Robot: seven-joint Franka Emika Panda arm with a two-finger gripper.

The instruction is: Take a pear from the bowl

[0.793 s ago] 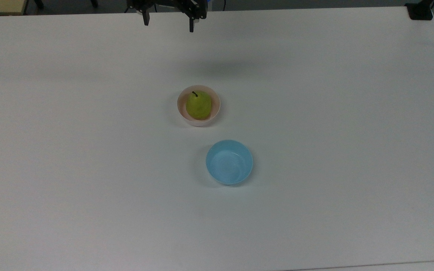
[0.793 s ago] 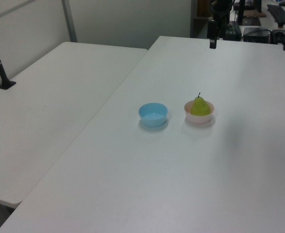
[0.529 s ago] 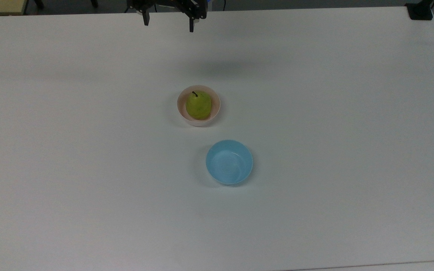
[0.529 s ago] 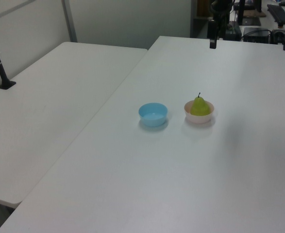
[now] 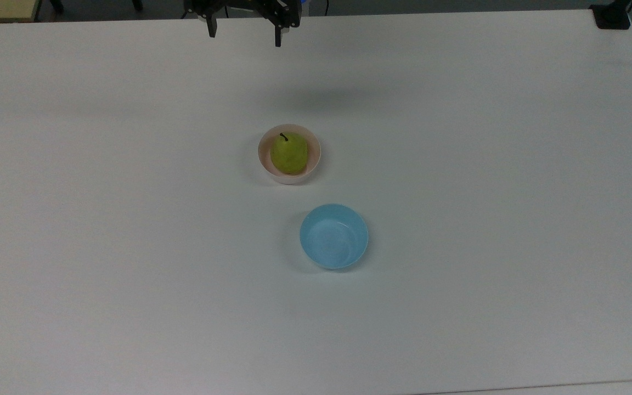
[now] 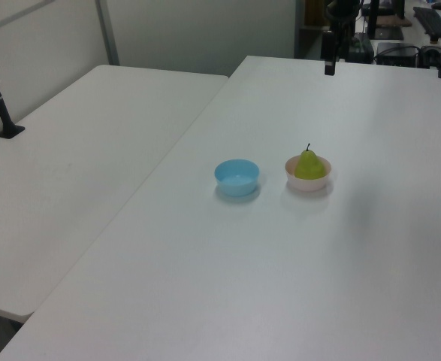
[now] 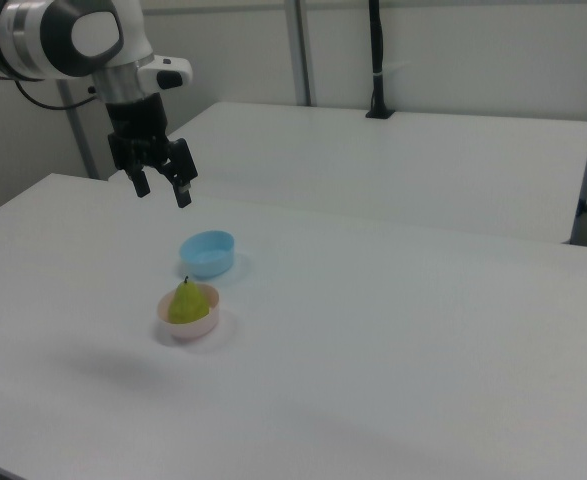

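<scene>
A yellow-green pear point(image 5: 289, 153) point(image 6: 309, 165) point(image 7: 186, 302) with a short dark stem stands upright in the pale pink bowl point(image 5: 264, 159) point(image 6: 308, 183) point(image 7: 190, 328) near the middle of the white table. My gripper point(image 5: 244, 34) point(image 7: 162, 190) hangs open and empty high above the table, well away from the bowl, near the top edge of the top view. In the left view one finger point(image 6: 329, 66) shows at the far end of the table.
A light blue bowl point(image 5: 333, 236) point(image 6: 237, 177) point(image 7: 209, 252) sits empty beside the pink one, a short gap between them. A second white table point(image 6: 77, 158) adjoins along one side. A black post point(image 7: 376, 60) stands on the far table.
</scene>
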